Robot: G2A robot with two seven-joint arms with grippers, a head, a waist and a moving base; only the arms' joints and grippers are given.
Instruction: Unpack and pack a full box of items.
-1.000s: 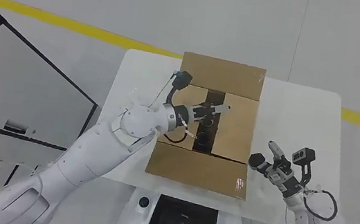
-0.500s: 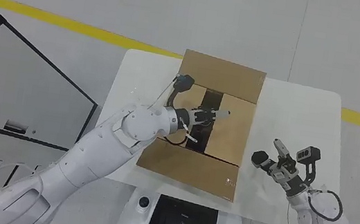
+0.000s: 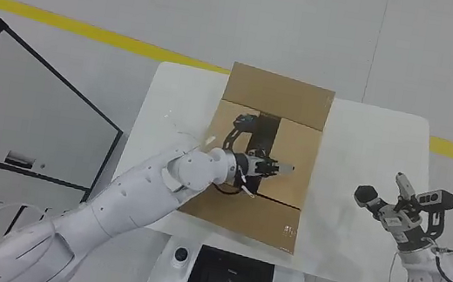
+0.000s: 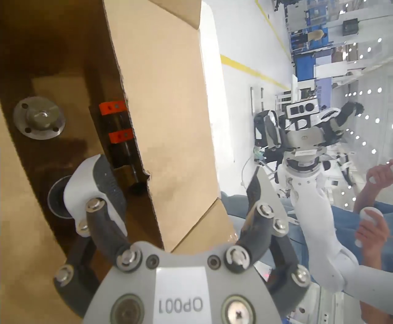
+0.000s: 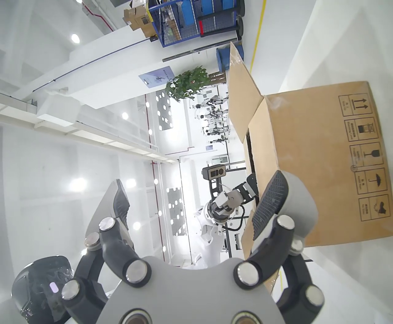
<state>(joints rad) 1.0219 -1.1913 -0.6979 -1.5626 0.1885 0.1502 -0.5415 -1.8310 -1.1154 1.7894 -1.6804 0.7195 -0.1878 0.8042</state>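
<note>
An open cardboard box (image 3: 278, 91) stands in the middle of the white table (image 3: 372, 136). My left gripper (image 3: 284, 167) hangs over its near right part, open. In the left wrist view the left gripper (image 4: 175, 175) straddles a raised flap (image 4: 165, 101), one finger inside the box and one outside. Inside lie a metal flanged disc (image 4: 39, 118), a black cylinder with two red bands (image 4: 118, 135) and a round part (image 4: 56, 196) half hidden by a finger. My right gripper (image 3: 382, 189) is open and holds nothing, above the table's right side, apart from the box (image 5: 322, 153).
A grey cabinet (image 3: 28, 111) stands left of the table. A yellow line (image 3: 68, 25) runs across the floor behind. Bare tabletop lies right of the box, between it and the right gripper.
My left gripper has moved down at the box, and the dark gap between the flaps looks about the same. The right arm has drawn back to the right, away from the box.
</note>
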